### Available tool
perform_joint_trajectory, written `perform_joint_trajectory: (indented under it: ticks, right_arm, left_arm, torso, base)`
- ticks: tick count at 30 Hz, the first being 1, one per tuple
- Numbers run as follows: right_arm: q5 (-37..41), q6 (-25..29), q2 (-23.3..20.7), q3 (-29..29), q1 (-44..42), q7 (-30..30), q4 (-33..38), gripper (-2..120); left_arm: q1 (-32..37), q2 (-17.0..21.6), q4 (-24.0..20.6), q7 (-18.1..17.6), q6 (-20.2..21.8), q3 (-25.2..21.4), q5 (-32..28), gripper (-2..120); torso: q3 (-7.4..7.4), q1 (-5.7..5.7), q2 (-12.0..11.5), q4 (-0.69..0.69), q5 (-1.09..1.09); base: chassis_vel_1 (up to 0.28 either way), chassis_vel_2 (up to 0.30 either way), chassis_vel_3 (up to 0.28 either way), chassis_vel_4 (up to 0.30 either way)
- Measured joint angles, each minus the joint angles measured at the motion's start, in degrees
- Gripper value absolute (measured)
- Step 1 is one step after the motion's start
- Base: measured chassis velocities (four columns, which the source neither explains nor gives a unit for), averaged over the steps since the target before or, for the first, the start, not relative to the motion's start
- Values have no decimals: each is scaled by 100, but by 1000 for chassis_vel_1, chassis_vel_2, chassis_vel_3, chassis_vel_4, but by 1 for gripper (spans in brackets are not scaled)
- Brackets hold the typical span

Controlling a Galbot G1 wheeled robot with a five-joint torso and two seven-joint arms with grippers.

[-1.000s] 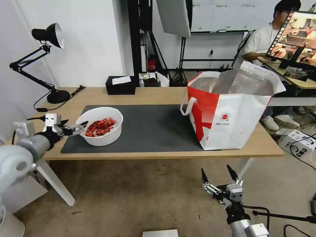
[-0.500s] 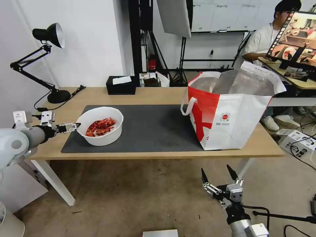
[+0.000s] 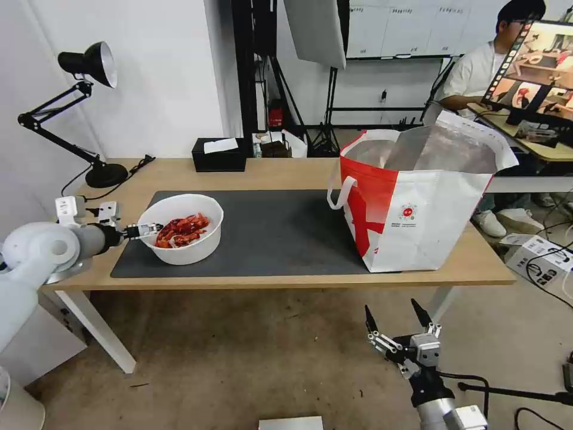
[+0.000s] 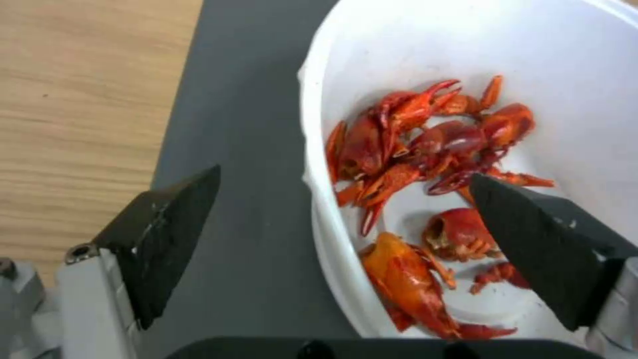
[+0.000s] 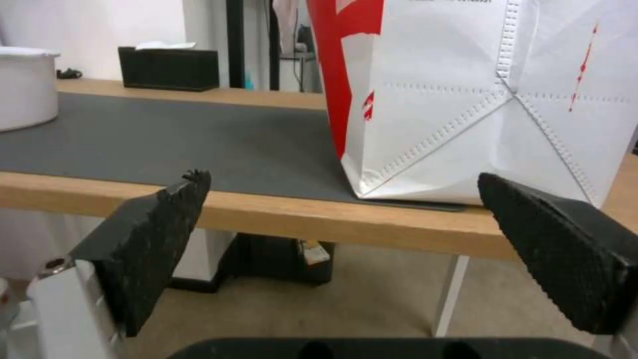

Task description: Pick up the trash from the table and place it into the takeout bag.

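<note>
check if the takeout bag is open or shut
Open: the takeout bag stands upright on the table, mouth spread, silver lining showing.

We see a wide bare stretch of dark mat (image 3: 280, 233) between the white bowl (image 3: 182, 229) and the takeout bag (image 3: 418, 203), open for passage. The bag's tall walls block its side approach; its mouth gapes upward. A black tissue box (image 3: 219, 155) and desk lamp (image 3: 89, 113) stand along the table's (image 3: 286, 170) far edge.

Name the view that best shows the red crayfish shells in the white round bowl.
The left wrist view: the red crayfish shells lie close up, single claws distinct, in the white round bowl. In the head view they are a small red heap; the right wrist view gives the bowl's outer wall alone.
</note>
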Motion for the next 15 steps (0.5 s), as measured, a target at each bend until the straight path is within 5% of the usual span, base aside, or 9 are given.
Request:
perform_joint_trajectory:
  ticks: [9,15]
  right_arm:
    - [0,0,0,0,0,0,0,100]
    - [0,0,0,0,0,0,0,100]
  left_arm:
    - [-71,5,50,-182,27,71,-191,92]
    - [-111,26,41,-306,27,117,-277,62]
  torso:
    - [0,0,0,1,0]
    - [0,-1,0,1,-1]
  base:
    - [0,0,0,0]
    - [0,0,0,0]
